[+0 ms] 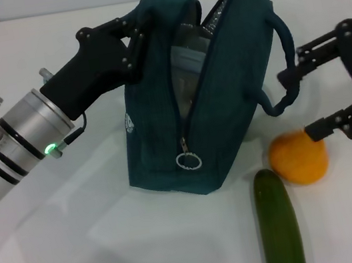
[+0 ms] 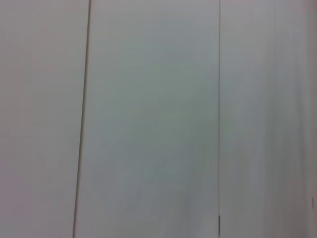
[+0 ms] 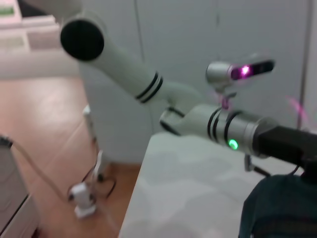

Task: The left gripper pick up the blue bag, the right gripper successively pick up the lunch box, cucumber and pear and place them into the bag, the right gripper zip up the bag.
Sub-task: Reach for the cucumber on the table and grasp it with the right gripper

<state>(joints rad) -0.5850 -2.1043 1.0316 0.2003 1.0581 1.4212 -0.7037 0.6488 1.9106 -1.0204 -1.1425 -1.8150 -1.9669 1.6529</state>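
You have the blue bag [image 1: 163,133] standing upright on the white table [image 1: 82,255], its zipper open along the front edge so the mouth gapes toward the right. The ring-shaped zipper pull [image 1: 188,161] hangs low on the bag's front, near the bottom of the opening. Inside the opening you can see the lunch box [image 1: 185,59], pale and standing on edge in the upper part of the bag.

Your left gripper [image 1: 135,34] reaches in from the left and has its fingers pinched closed on the top fold of the bag's fabric, holding that side up. In the right wrist view you see the same left arm [image 3: 218,126] stretching over the table toward the bag's dark top [image 3: 280,208].

Your right gripper [image 1: 303,103] sits at the right side, just beside the bag's loop handle [image 1: 284,73]. Its fingers are spread wide apart and hold nothing; the upper finger is near the handle, the lower one just above the pear [image 1: 298,157].

The pear lies on the table right of the bag, and the cucumber [image 1: 278,222] lies just beside it, in front.
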